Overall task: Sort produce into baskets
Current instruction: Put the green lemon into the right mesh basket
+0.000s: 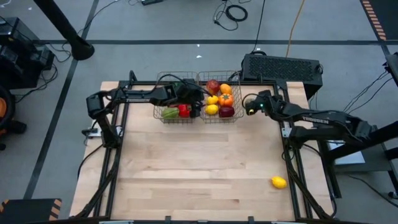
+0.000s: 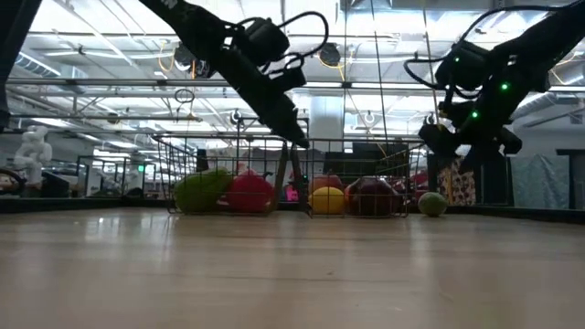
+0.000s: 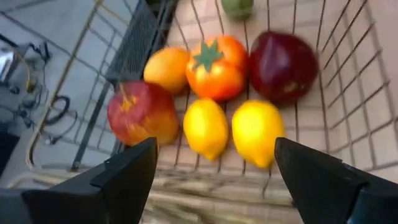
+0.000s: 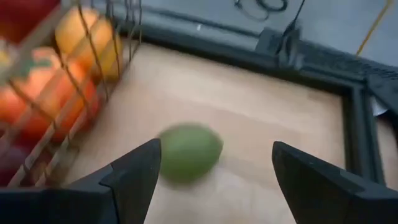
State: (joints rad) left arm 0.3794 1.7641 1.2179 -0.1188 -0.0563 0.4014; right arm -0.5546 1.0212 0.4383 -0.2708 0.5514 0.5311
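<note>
High view: two wire baskets side by side at the far edge of the table, both arms reaching in toward them.
The left basket [image 1: 172,112] holds a green and a red pepper [image 1: 184,111]; the right basket [image 1: 220,99] holds apples, lemons and oranges. The left gripper [image 1: 191,95] hovers over the seam between them, the right gripper [image 1: 251,107] just right of the right basket, and one lemon [image 1: 278,182] lies alone at the near right. Low view: a green fruit [image 2: 432,204] sits on the table just right of the right basket, under the right gripper. Left wrist view: the fingers [image 3: 124,177] stand wide apart and empty above two lemons. Right wrist view: the jaws gape wide, empty, with the green fruit on the table between and beyond them.
</note>
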